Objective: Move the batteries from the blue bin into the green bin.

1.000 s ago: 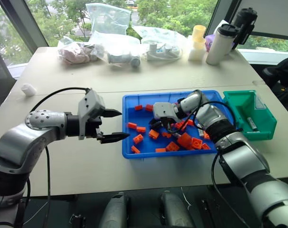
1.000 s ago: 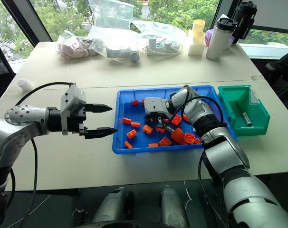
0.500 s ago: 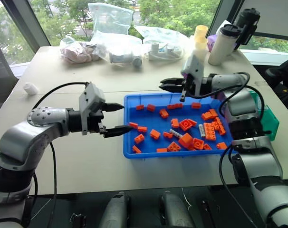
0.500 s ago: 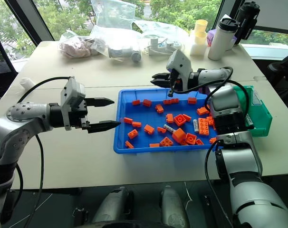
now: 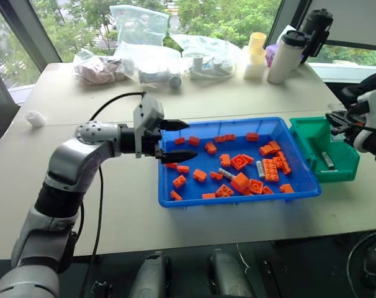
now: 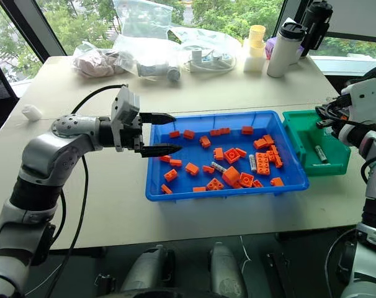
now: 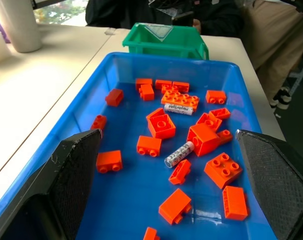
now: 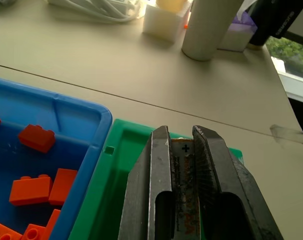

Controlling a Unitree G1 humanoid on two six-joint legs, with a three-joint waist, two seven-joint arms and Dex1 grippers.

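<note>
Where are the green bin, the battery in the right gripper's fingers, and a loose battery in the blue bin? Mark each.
green bin [image 6: 296, 126]: right eye view, near rim.
held battery [image 8: 183, 186]: right wrist view, body between the fingers.
loose battery [image 7: 179, 154]: left wrist view, mid-body, in the blue bin [image 7: 91, 87].

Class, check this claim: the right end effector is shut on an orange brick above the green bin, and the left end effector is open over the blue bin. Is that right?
Not quite. The right end effector is shut on a battery, not an orange brick; the right wrist view shows it between the fingers, above the green bin. The rest holds: the left end effector is open over the blue bin.
</note>
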